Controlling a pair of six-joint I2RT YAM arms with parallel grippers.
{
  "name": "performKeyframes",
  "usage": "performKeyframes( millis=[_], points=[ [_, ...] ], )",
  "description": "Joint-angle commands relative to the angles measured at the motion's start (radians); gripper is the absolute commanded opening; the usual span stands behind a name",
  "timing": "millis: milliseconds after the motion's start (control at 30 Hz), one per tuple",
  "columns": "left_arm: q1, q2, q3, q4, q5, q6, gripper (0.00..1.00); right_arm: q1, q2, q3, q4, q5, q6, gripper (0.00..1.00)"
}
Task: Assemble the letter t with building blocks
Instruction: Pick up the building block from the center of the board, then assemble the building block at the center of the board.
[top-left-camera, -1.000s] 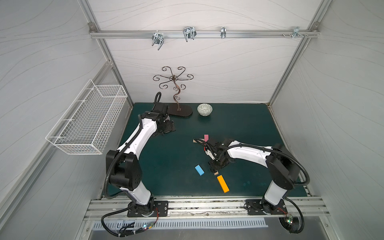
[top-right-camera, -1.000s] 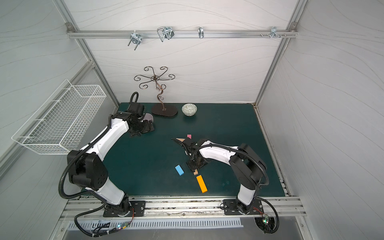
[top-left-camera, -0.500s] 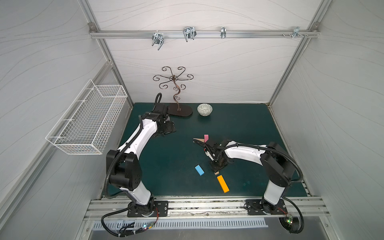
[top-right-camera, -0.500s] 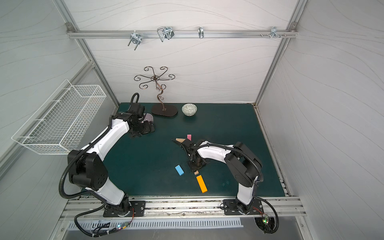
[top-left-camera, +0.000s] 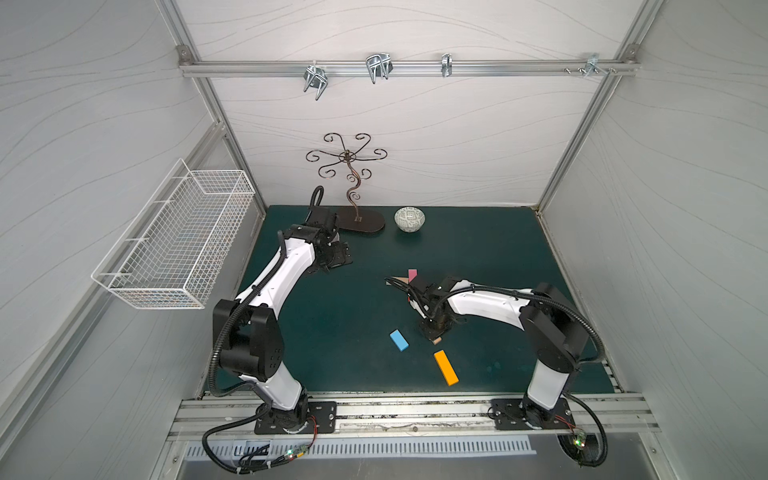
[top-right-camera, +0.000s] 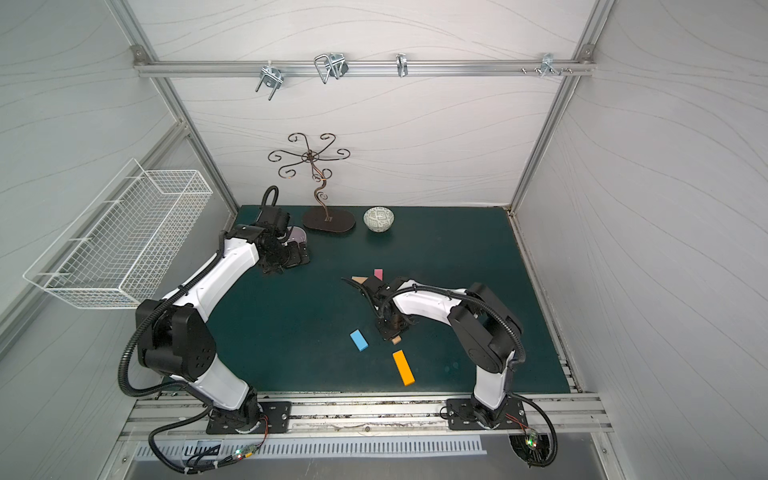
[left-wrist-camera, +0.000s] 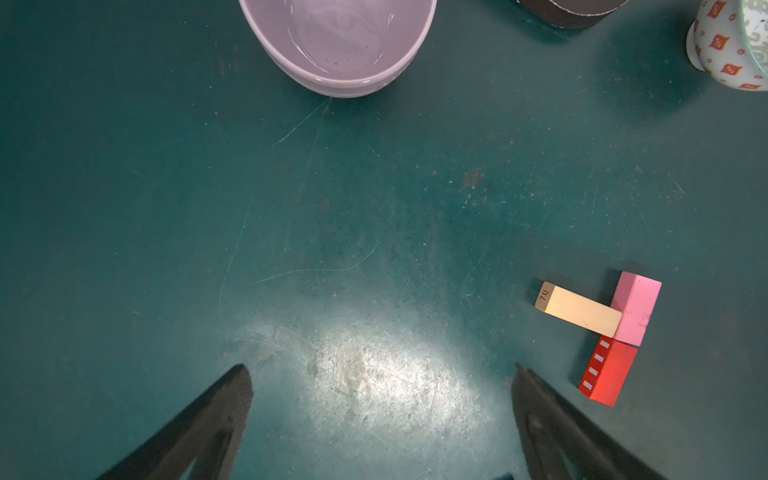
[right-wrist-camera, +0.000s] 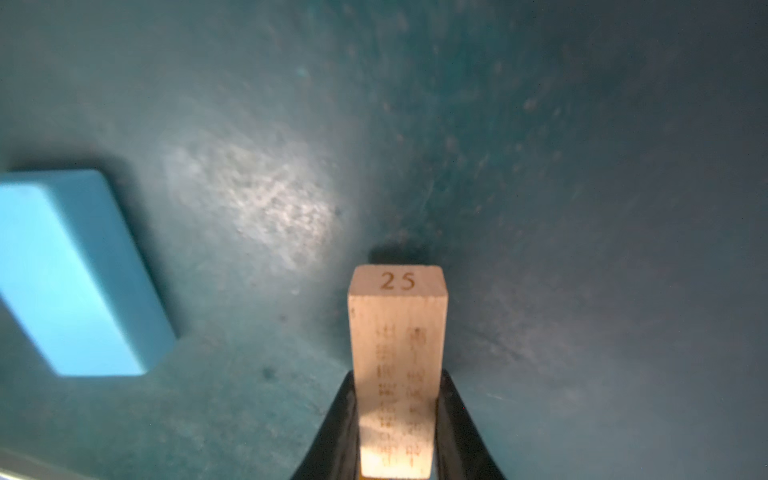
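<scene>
My right gripper (right-wrist-camera: 397, 376) is clenched on a tan wooden block (right-wrist-camera: 397, 316) stamped 25. Both jaws press its long sides, and its free end pokes out past the fingertips. In both top views this grip sits just right of centre in the lower half of the frame, on the green mat (top-left-camera: 332, 332). The light blue block (top-left-camera: 399, 340) lies just to its left and the orange block (top-left-camera: 446, 367) lies below it; neither touches it. My left gripper (left-wrist-camera: 381, 368) is spread wide and holds nothing, toward the mat's upper left. Above the grip, the pink block (left-wrist-camera: 636, 309) and red block (left-wrist-camera: 609, 372) meet end to end. A second tan block (left-wrist-camera: 579, 309), marked 70, butts the pink one's side.
</scene>
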Motion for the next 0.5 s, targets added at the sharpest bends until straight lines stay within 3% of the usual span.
performKeyframes(
  millis=[0,167,333,467],
  points=[
    [0.003,0.019,0.004,0.015,-0.008,0.013,0.99,-0.079,-0.021,0.084,-0.055,0.013,-0.134,0.12],
    [0.003,0.025,0.01,0.018,-0.012,0.021,0.99,-0.225,-0.069,0.198,-0.046,-0.018,-0.255,0.08],
    [0.003,0.035,0.01,0.019,-0.01,0.024,0.99,-0.247,-0.15,0.156,0.135,-0.015,-0.596,0.0],
    [0.003,0.033,-0.007,0.038,-0.01,0.021,0.99,-0.314,-0.069,0.241,0.078,-0.165,-0.804,0.0]
  ],
)
